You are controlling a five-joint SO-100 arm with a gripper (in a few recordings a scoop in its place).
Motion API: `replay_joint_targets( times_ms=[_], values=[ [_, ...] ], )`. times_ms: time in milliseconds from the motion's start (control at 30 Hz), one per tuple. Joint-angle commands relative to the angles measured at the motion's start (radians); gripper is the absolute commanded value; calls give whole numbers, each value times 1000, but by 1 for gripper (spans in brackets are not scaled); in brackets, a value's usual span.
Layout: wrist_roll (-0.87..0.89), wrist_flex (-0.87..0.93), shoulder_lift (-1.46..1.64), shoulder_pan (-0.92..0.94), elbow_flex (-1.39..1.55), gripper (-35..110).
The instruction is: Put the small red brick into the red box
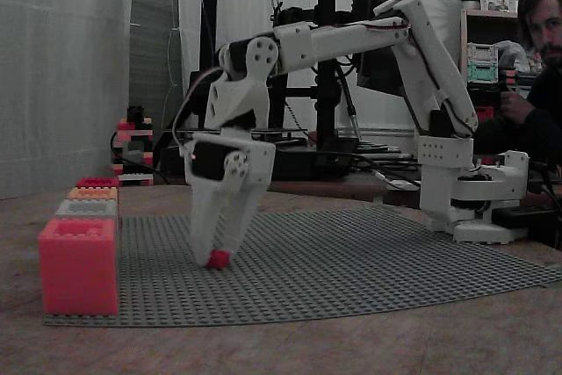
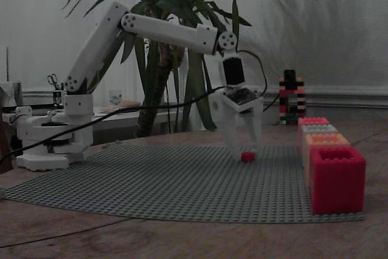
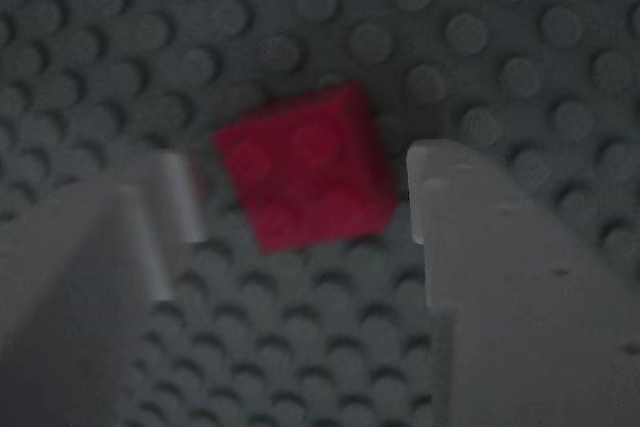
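The brick (image 3: 305, 165) lies flat on the grey studded baseplate (image 3: 480, 7), studs up. In the wrist view it looks near square with 4 studs, so no long axis can be made out; it sits turned slightly off the stud grid, its corners pointing roughly up-right and down-left in that picture. The white pincer (image 3: 300, 207) is down at the plate with its 2 fingers spread, 1 on each side of the brick: the right finger (image 3: 480, 247) is just short of the brick's edge, while the left finger is too blurred to tell. It grips nothing yet.

In both fixed views the brick (image 1: 217, 259) (image 2: 247, 156) rests at the fingertips, well apart from the row of boxes at the plate's edge. The red box (image 2: 337, 178) is the nearest of that row in a fixed view. The plate lies on a brown counter (image 2: 182, 241).
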Motion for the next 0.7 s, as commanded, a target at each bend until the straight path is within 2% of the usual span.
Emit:
replay_joint_targets(
  times_ms=[0,200,500,667],
  values=[
    [-8,-12,37,-38,-72,9],
    [-8,-12,34,-40,-81,0],
    [29,51,78,-43,-161,0],
    [109,97,178,-41,-284,0]
  ],
)
